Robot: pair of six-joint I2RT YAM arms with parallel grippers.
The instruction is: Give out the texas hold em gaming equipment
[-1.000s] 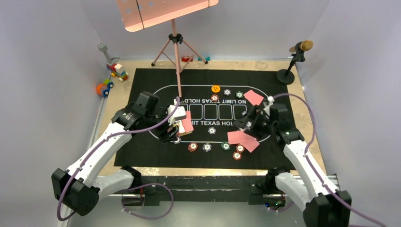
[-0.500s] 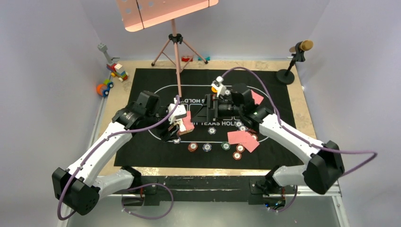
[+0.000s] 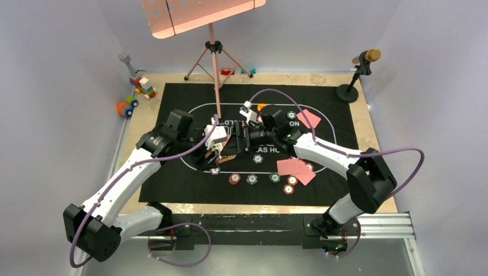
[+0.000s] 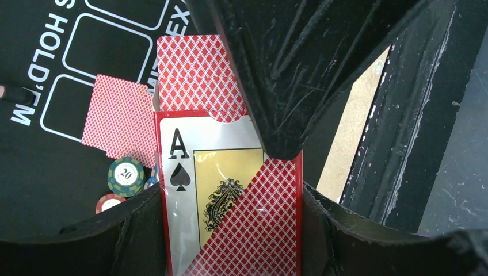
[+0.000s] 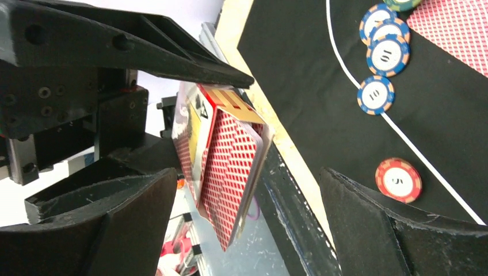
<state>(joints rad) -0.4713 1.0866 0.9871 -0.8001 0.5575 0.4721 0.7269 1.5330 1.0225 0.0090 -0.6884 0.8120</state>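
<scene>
I see left claw clamped on card box, flap open, ace face up. Right claw spread wide, box between its fingers, touching neither as far as I can tell. Loose card, chips on mat, right of left claw

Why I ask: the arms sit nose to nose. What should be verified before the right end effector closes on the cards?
1. Left end effector clamps the card box: ok.
2. Cards stick out of the box's open top: ok.
3. Right end effector open: ok.
4. Cards' end lies between its fingers: ok.
5. Only one card would be caught: cannot tell.
6. Right fingers clear of the left end effector: cannot tell.
</scene>
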